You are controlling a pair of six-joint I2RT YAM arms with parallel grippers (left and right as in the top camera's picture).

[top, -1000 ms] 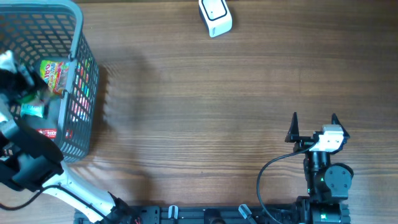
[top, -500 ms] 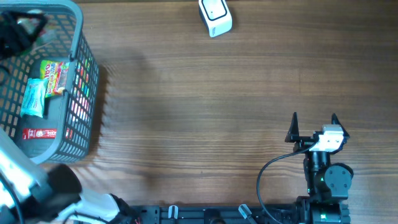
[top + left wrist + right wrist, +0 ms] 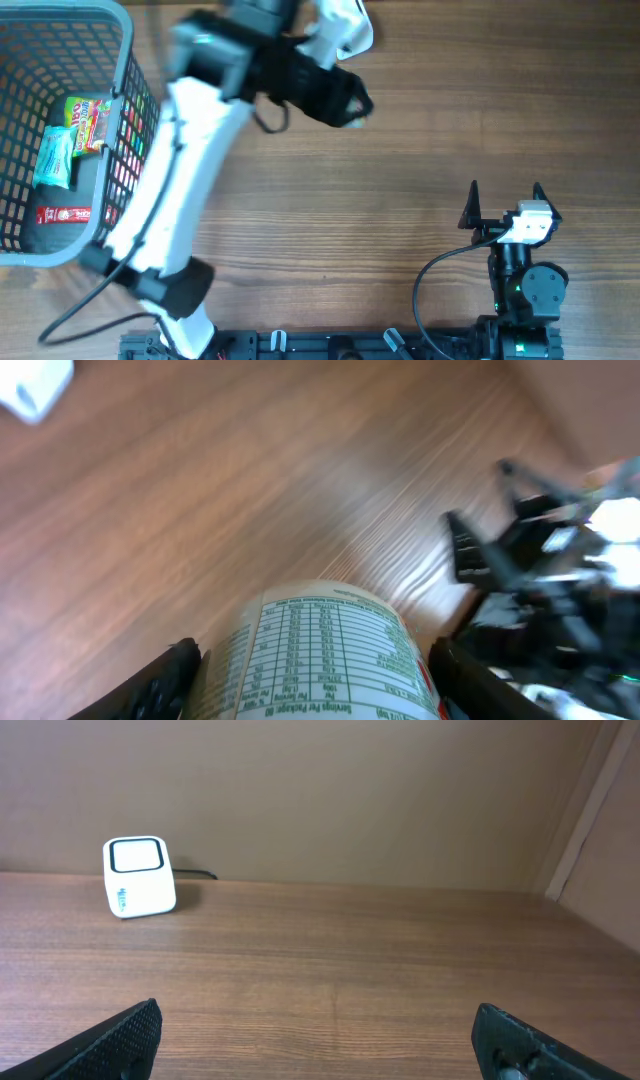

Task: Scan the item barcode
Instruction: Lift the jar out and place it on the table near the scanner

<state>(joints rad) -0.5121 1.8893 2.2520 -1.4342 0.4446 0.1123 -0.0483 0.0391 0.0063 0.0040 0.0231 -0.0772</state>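
Note:
My left gripper [image 3: 315, 685] is shut on the item [image 3: 325, 650], a round pale container with a green nutrition table facing the camera. Its dark fingers [image 3: 165, 680] press both sides. From overhead, the left gripper [image 3: 345, 100] hangs above the table's far middle, just in front of the white scanner [image 3: 352, 28], which the arm partly covers. The left wrist view has the scanner [image 3: 35, 385] in its top left corner. The item's barcode is not visible. My right gripper [image 3: 505, 195] rests open at the near right, its jaws wide and empty, facing the scanner [image 3: 139, 877].
A grey mesh basket [image 3: 130, 90] stands at the far left, holding a colourful packet [image 3: 88, 120], a teal packet [image 3: 55, 158] and a red-labelled pack [image 3: 65, 213]. The left arm's white links [image 3: 190, 160] span from the near-left edge to the far middle.
The left arm has come up out of the basket and swung right across the table toward the scanner, carrying the item. The right arm has not moved.

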